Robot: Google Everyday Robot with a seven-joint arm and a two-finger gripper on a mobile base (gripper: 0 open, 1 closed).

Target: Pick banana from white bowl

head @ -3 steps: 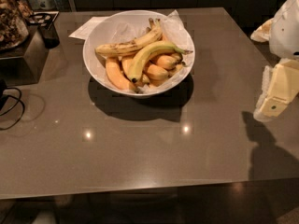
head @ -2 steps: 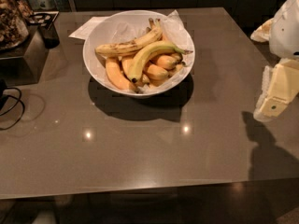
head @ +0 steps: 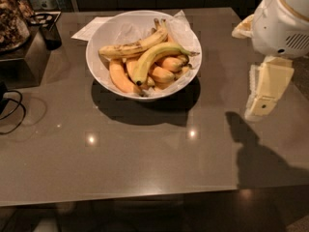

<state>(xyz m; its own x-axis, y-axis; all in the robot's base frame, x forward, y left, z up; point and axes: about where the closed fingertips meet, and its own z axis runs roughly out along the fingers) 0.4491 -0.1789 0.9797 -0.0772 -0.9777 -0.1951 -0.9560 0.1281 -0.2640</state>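
The white bowl [head: 102, 32] stands on the grey table at the back middle, lined with crinkled white paper. The long greenish-yellow banana [head: 155, 56] lies curved on top of the pile, dark tip towards the front. A speckled yellow banana [head: 129, 49] lies behind it and shorter orange-yellow bananas [head: 120, 77] lie under it. My gripper [head: 263, 93] hangs from the white arm at the right, above the table, well to the right of the bowl and apart from it.
A sheet of white paper [head: 91, 28] lies behind the bowl at the left. A dark box [head: 24, 59], a black cup [head: 50, 34] and a black cable [head: 10, 108] are at the left edge. The table's front edge [head: 145, 197] runs along the bottom.
My arm and gripper have shifted a little to the left, towards the bowl. The bowl and the bananas have not moved.
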